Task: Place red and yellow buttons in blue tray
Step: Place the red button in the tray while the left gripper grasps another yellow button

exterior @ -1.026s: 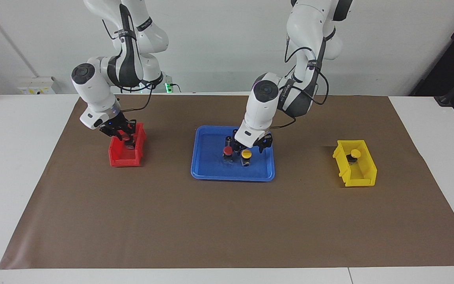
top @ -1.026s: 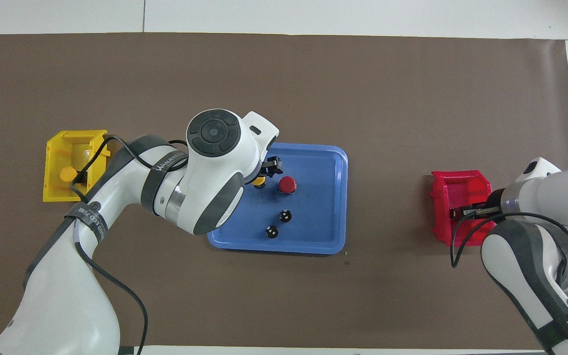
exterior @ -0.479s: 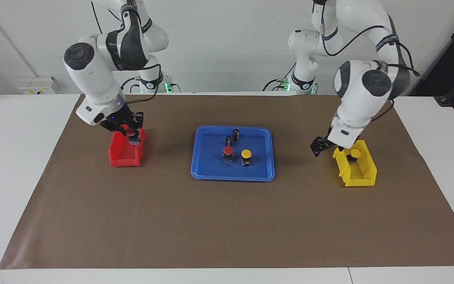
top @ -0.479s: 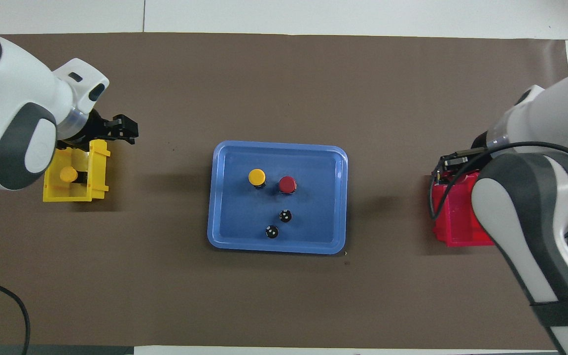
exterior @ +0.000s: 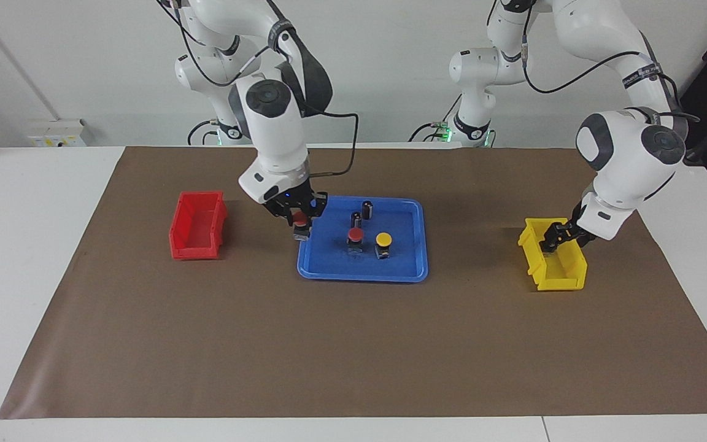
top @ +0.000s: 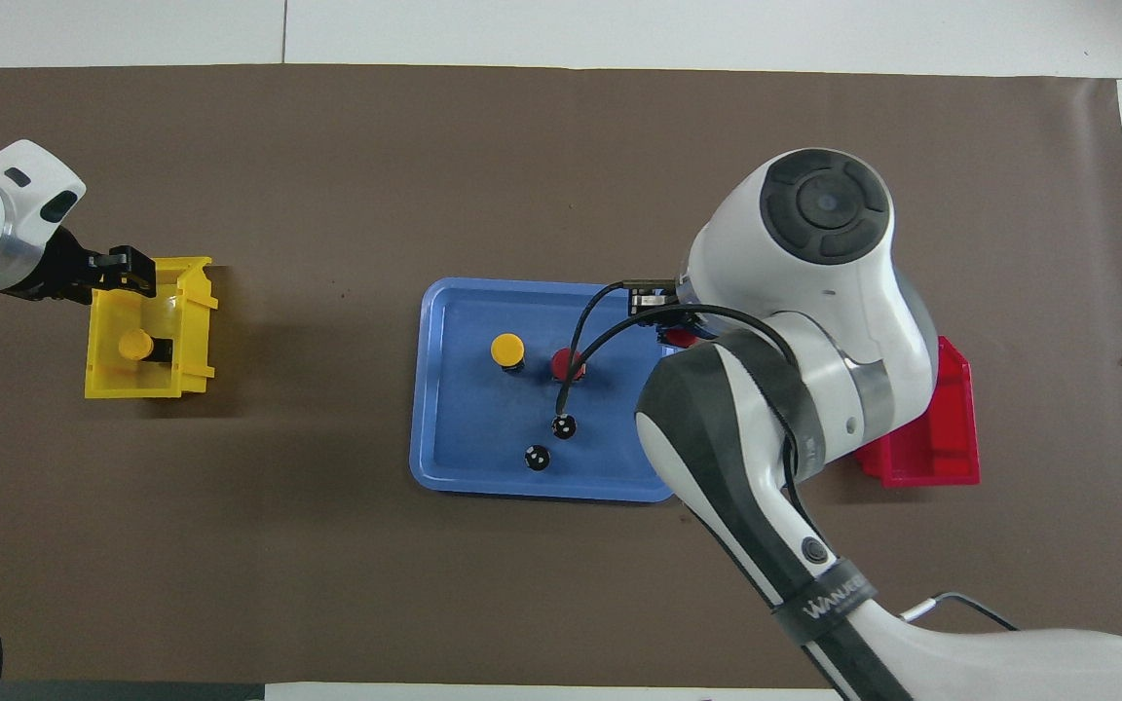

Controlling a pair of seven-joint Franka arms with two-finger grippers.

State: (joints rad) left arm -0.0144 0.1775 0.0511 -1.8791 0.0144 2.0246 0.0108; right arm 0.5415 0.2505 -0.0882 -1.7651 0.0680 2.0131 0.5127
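Two capped buttons stand in the shallow blue plastic tray [exterior: 402, 270]; my right gripper [exterior: 300, 226] pinches a third, red-capped button [exterior: 300, 219], over the tray's rim; my left gripper [exterior: 555, 238], fingers open, any closing unreadable, reaches into the small yellow bin [exterior: 565, 274] for the last yellow-capped button [top: 135, 344].

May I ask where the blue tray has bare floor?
Bare: between the yellow button and the blue tray's rim toward the left arm's end, and along its rim farthest from the robots. Crowded: mid-tray, around the standing red button and cylinders.
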